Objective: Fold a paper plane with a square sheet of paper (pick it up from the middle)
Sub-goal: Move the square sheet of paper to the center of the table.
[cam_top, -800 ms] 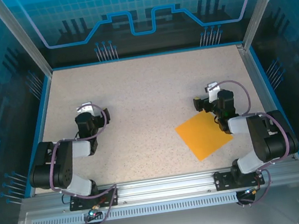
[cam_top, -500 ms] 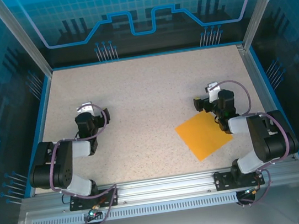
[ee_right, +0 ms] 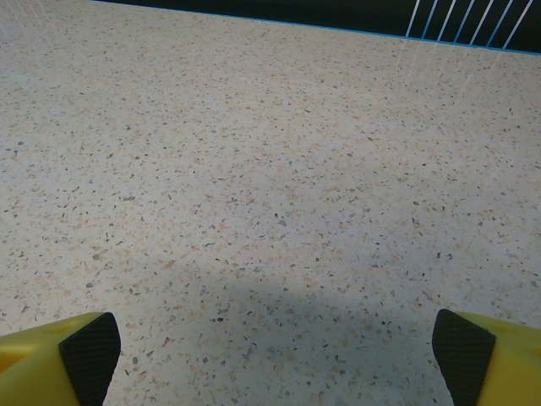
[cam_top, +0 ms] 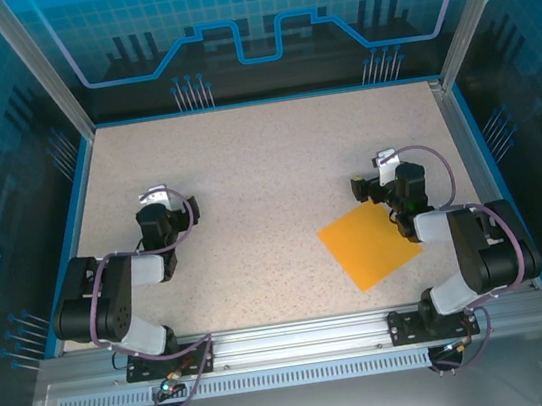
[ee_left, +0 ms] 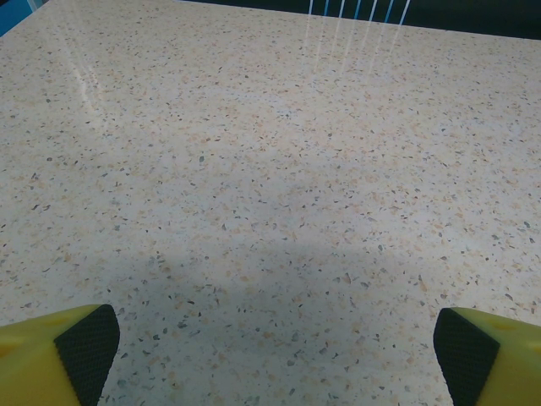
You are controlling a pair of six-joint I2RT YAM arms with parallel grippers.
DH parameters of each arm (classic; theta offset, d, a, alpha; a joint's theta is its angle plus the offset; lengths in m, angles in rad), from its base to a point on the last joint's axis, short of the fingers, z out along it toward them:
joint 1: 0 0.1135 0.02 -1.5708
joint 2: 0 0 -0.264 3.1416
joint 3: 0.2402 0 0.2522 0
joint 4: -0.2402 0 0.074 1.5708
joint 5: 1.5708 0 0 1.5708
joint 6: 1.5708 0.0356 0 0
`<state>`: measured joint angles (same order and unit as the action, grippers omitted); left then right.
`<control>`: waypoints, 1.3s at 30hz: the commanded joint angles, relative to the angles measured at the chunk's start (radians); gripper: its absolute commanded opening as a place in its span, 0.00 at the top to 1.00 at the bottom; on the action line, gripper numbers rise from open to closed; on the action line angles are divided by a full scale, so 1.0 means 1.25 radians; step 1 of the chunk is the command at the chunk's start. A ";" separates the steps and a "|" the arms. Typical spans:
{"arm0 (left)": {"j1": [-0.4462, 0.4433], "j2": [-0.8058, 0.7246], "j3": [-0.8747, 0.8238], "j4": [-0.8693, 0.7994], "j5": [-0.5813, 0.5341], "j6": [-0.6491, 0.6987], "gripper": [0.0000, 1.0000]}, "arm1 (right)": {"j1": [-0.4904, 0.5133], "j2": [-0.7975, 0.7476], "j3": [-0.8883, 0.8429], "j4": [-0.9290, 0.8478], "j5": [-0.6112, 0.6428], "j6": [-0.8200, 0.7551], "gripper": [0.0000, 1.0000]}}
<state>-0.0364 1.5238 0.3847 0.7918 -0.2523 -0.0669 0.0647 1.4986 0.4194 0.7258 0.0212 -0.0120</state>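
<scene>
Nothing has moved: left gripper (ee_left: pixel 272 351) and right gripper (ee_right: pixel 275 347) gape empty, the square sheet of paper (cam_top: pixel 370 245) lying untouched near the table's (cam_top: pixel 265 163) right edge, folding yet to start.

The top camera is looking down on the whole table (cam_top: pixel 268 183) from its near side. Both wrist cameras are skimming it closely, facing its far edge.

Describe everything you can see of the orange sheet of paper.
The square sheet of paper is plain orange-yellow, thin and unfolded, with no crease visible. It lies flat on the speckled table, near-right, turned so its corners point like a diamond. Seen from above, its far-right edge passes beneath the right arm; whether they touch cannot be told. Nothing grips it.
</scene>
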 commanded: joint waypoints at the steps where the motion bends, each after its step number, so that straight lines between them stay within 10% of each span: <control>1: 0.004 -0.008 0.015 0.014 0.014 0.022 0.01 | -0.013 0.003 0.018 0.007 -0.006 -0.002 0.01; 39: 0.004 -0.009 0.012 0.019 0.017 0.023 0.01 | -0.002 -0.005 0.009 0.015 0.000 -0.014 0.01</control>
<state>-0.0364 1.5238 0.3847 0.7918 -0.2527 -0.0669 0.0647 1.4986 0.4194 0.7258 0.0181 -0.0128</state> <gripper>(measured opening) 0.987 0.992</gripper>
